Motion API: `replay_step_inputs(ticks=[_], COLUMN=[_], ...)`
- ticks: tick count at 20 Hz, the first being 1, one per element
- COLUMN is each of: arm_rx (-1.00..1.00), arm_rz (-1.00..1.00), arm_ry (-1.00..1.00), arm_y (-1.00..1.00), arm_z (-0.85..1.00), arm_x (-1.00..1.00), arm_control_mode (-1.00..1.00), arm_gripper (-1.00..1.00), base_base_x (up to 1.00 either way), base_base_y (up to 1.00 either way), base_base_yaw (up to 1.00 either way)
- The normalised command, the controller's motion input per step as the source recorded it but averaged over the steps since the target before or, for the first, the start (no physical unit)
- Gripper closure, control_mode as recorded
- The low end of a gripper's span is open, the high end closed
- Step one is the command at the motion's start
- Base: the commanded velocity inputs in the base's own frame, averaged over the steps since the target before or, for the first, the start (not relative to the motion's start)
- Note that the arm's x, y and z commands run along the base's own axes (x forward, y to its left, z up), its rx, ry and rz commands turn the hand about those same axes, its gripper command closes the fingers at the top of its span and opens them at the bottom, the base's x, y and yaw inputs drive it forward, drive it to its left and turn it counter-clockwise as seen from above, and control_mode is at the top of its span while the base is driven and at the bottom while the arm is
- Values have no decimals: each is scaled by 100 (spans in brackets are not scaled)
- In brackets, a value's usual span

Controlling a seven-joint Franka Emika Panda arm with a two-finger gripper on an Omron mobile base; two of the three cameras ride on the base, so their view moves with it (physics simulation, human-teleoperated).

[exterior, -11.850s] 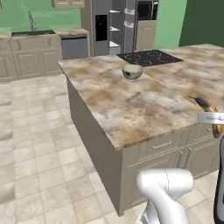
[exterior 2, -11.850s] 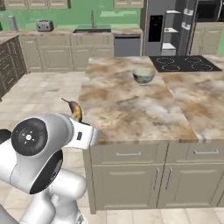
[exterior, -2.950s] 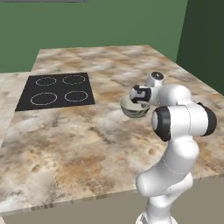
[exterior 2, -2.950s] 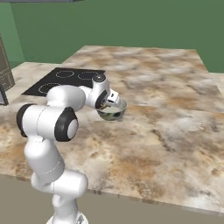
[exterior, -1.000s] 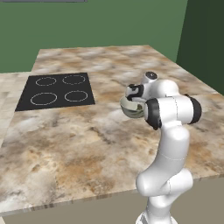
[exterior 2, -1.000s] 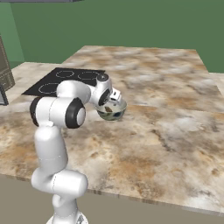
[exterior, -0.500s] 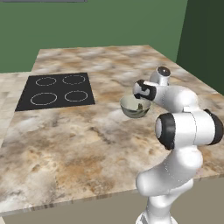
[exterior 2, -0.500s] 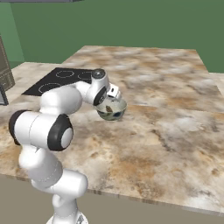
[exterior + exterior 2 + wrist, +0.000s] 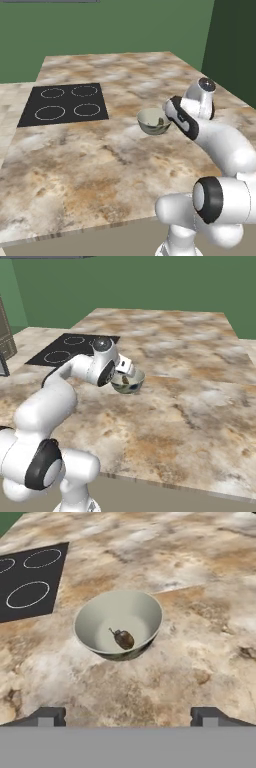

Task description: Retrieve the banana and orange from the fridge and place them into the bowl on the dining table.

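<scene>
One banana (image 9: 123, 638) inside bowl (image 9: 87, 619), claw (image 9: 127, 716) spread

dining table (image 9: 200, 637): brown-beige marbled stone, smooth, faint sheen
cooktop (image 9: 65, 102): flat black, glassy, thin pale rings
bowl (image 9: 119, 624): smooth grey-green glaze, matt pale inside
banana (image 9: 123, 639): dull, dark-blotched skin

Grey-green bowl (image 9: 118, 624) holds a dark-brown banana (image 9: 123, 639) on the brown-beige marbled dining table (image 9: 190, 642).
</scene>
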Motion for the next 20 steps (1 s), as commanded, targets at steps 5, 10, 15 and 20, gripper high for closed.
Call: replay_step_inputs(ticks=[5, 10, 15, 20], arm_rx=[0, 0, 0, 0], arm_rz=[0, 0, 0, 2], arm_ry=[15, 7, -3, -12], arm_y=[0, 0, 0, 0], arm_z=[13, 8, 9, 21], arm_x=[-94, -99, -100, -100], arm_control_mode=[-100, -100, -100, -100], arm_gripper=[-100, -100, -100, -100], base_base_x=[0, 0, 0, 0], base_base_y=[0, 0, 0, 0], base_base_yaw=[0, 0, 0, 0])
